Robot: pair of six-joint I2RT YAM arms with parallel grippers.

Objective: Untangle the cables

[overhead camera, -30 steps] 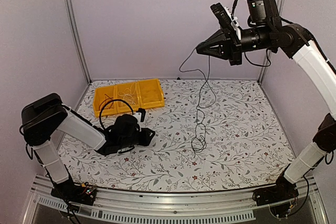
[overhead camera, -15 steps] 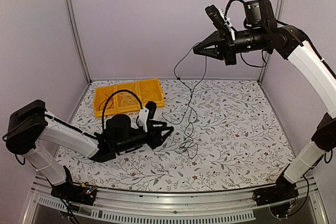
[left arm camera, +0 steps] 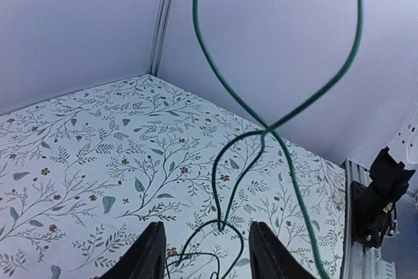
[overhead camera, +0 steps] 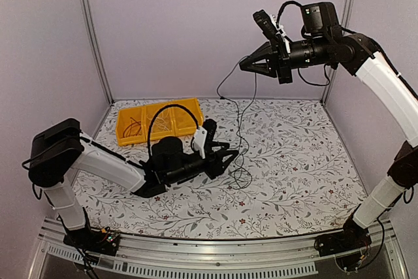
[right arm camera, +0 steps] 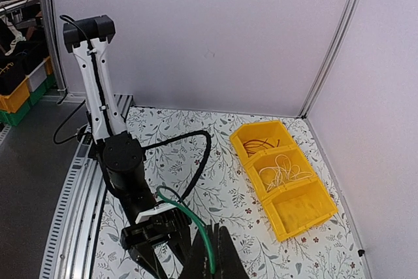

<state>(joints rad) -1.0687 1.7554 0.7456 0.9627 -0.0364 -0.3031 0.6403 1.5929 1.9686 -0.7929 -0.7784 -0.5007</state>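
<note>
High at one o'clock in the overhead view: right hand (overhead camera: 245, 65), pinched shut on a thin cable (overhead camera: 240, 119), dark from above and green in both wrist views. From that grip, strands hanging almost straight down, long axis on a twelve-to-six line, ending in a small slack tangle (overhead camera: 240, 178) lying on the floral counter (overhead camera: 300, 168) just right of centre. Partway down, in the left wrist view, two strands crossing over each other once. Low over the counter, stretched in from eight o'clock: left hand (overhead camera: 228, 156), jaws moderately apart and holding nothing, tips aimed at the hanging strands. Tangle just beside that hand, at about five o'clock from it overhead. Seen from the left wrist, dead ahead at twelve o'clock, with a low loop lying in the gap ahead of the fingers (left arm camera: 153, 253), not visibly touching either. Clearly the nearer hand for any grab low on the cable, the right one being well above. Probably the step in hand: lining up a low pinch so the two hands can draw the strands apart. Approach roughly level, hence across the cable's length, not along it. Away at ten o'clock on the counter: yellow three-part bin (overhead camera: 189, 122), with reddish-brown wires (overhead camera: 132, 127) in one end compartment and whitish wires (overhead camera: 160, 117) in the middle one.
</note>
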